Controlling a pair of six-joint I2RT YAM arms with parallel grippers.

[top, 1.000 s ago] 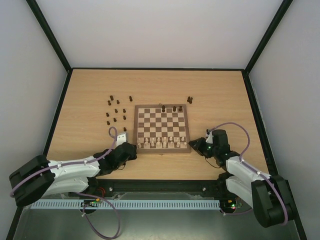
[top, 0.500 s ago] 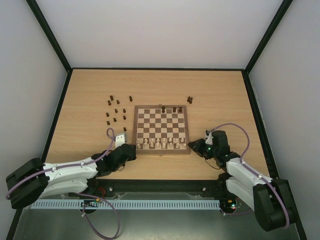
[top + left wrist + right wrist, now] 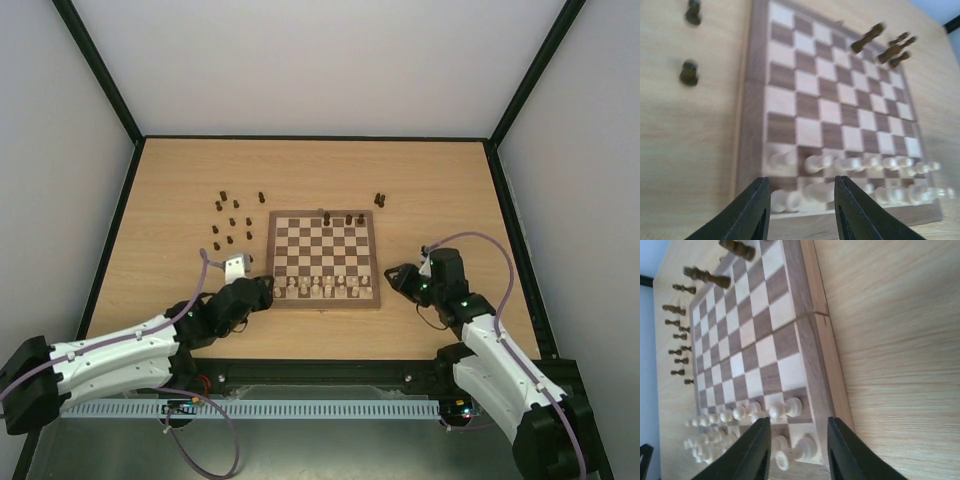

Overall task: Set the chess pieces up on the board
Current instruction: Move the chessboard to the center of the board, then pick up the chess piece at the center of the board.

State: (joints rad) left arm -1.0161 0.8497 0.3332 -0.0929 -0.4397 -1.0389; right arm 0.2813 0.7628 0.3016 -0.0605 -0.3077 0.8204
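Note:
The board [image 3: 322, 250] lies mid-table. A few dark chess pieces [image 3: 349, 219] stand on its far row. Several more dark pieces [image 3: 232, 221] are scattered on the table to its left, and two [image 3: 380, 199] sit past its far right corner. My left gripper [image 3: 263, 288] is at the board's near left corner, open and empty [image 3: 801, 182]. My right gripper [image 3: 393, 276] is at the near right corner, also open and empty [image 3: 799, 422]. The wrist views show dark pieces on the table [image 3: 689, 73] and on the far squares [image 3: 706, 275].
Pale cream pieces [image 3: 325, 288] fill the board's two near rows, just ahead of both sets of fingertips [image 3: 842, 164] [image 3: 786, 408]. Black frame rails [image 3: 120, 210] border the table on the left, right and back. A white tag [image 3: 236, 265] sits on the left wrist.
Both grippers have opened from nearly shut. Both arms have reached forward, moving the grippers slightly away from the board's near corners.

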